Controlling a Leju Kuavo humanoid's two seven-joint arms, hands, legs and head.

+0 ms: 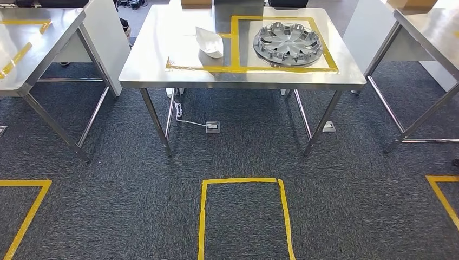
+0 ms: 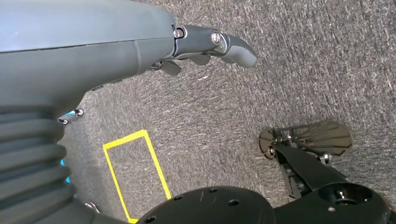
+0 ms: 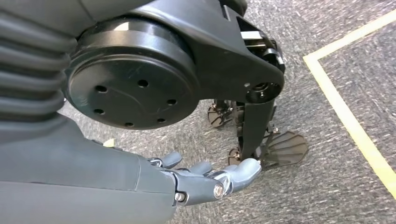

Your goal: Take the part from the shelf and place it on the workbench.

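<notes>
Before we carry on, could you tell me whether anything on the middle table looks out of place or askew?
Mostly tidy. The grey wheel cover lies flat inside the yellow-taped square, but the white curved part sits outside it and leans on its edge rather than lying flat.

Ahead of you stands the workbench (image 1: 162, 59), with another table (image 1: 38, 38) to its left and a third table (image 1: 433, 27) to its right, each well apart from it. On the workbench, a taped rectangle (image 1: 234, 43) marks the right half, and the wheel cover (image 1: 287, 43) lies inside it, toward the far right. Just left of that rectangle rests a shell-shaped part (image 1: 209, 42), possibly a moulded cover. Under the workbench, a floor socket (image 1: 212, 127) sits near the left legs, with a cable (image 1: 181, 116) running to it. On the carpet (image 1: 108, 162) nearer you, a taped floor box (image 1: 243, 216) lies centred before the workbench. Both hands hang above the carpet: left hand (image 2: 205, 44), right hand (image 3: 205, 179).
</notes>
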